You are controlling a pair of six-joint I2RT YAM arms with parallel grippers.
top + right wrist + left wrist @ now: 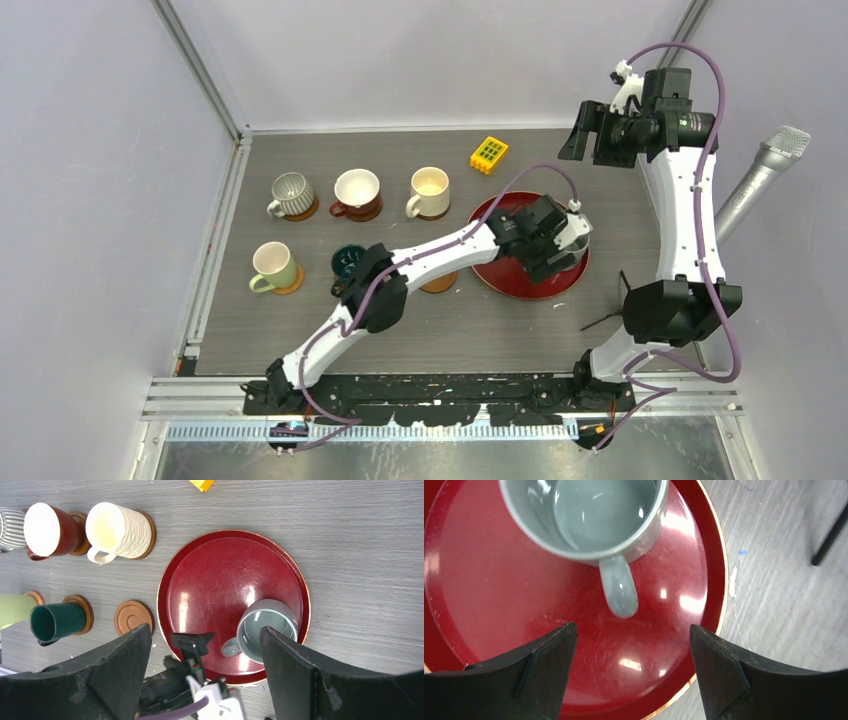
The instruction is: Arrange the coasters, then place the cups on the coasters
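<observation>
1. Five cups sit on coasters in two rows on the left of the worktop [500,335]. The ribbed cup [292,195], brown cup [357,192] and cream cup [430,190] form the far row, and the pale green cup [272,266] and dark teal cup [348,262] the near one.
2. The grey cup [589,515] stands upright on the right part of the red tray [489,595], on no coaster. It looks like the last cup to be moved.
3. One empty coaster [133,617] lies just left of the tray, right of the dark teal cup. It completes the near row and is probably meant for the grey cup.
4. The left end effector [631,630] hovers over the tray, jaws still wide but starting to close, with nothing gripped between them yet. The cup's handle [619,587] points toward that gap, so the arm seems to be lining up a grasp.
5. The right end effector [205,629] is released and empty. It is held high over the far right, likely to leave the left arm room.
6. The tray is glossy, so a nudge could slide the cup.
</observation>
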